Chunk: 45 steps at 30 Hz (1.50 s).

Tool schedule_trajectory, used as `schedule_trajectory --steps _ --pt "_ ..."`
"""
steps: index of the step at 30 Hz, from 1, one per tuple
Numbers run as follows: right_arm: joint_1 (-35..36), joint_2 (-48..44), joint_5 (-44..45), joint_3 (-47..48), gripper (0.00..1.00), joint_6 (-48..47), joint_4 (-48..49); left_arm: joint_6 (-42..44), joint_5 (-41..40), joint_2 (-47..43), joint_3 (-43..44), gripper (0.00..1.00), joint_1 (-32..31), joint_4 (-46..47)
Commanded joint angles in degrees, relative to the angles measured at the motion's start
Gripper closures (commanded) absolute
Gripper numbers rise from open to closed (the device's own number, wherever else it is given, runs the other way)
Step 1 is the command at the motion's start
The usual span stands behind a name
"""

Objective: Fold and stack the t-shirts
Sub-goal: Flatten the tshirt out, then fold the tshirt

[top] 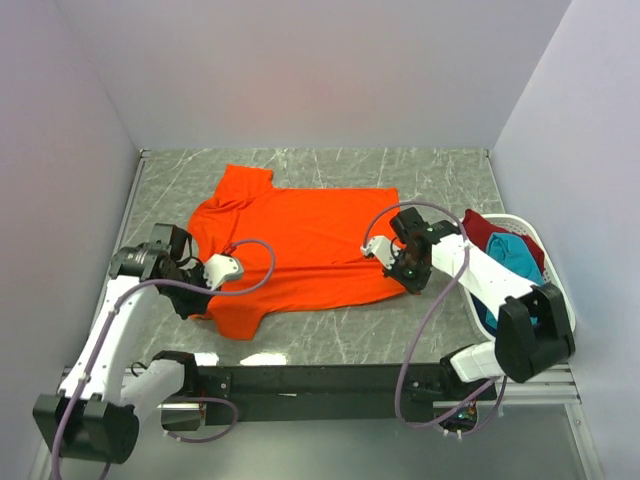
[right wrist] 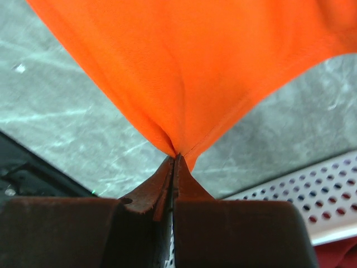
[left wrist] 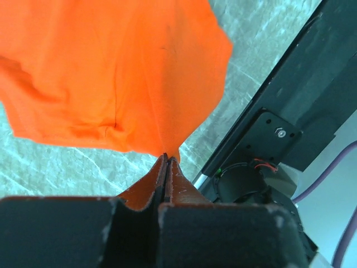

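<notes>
The bright orange t-shirt (top: 300, 245) lies spread on the grey marble table, collar toward the left. My left gripper (top: 196, 298) is shut on the shirt's near-left edge; the left wrist view shows the cloth (left wrist: 122, 72) pinched at the fingertips and lifted off the table. My right gripper (top: 408, 278) is shut on the shirt's near-right corner; the right wrist view shows the cloth (right wrist: 189, 72) drawn into the shut fingertips. A dark red t-shirt (top: 485, 228) and a teal t-shirt (top: 515, 255) lie in the basket. No blue shirt shows clearly.
The white perforated basket (top: 555, 280) stands at the right edge, close behind my right arm; its rim shows in the right wrist view (right wrist: 312, 195). Walls enclose the table on three sides. A black rail (top: 320, 378) runs along the near edge.
</notes>
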Motion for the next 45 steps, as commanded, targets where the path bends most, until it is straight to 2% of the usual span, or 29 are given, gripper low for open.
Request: schedule_trajectory --steps 1,8,18,32,45 --pt "-0.28 -4.41 -0.94 -1.17 1.0 0.33 -3.83 -1.68 2.12 -4.38 0.88 1.0 0.2 -3.77" --pt "-0.28 -7.4 -1.03 -3.63 1.0 -0.37 -4.8 -4.84 2.21 -5.71 5.54 1.0 0.2 -3.95" --pt "-1.6 -5.92 -1.2 -0.83 1.0 -1.51 -5.15 -4.15 0.28 4.2 17.76 1.0 0.2 -1.4" --pt "-7.66 6.65 -1.47 9.46 1.0 -7.14 -6.73 -1.25 -2.54 17.92 25.84 1.0 0.2 5.54" --pt "-11.18 21.5 -2.43 21.67 1.0 -8.98 -7.79 0.87 -2.1 36.73 35.77 1.0 0.2 10.03"
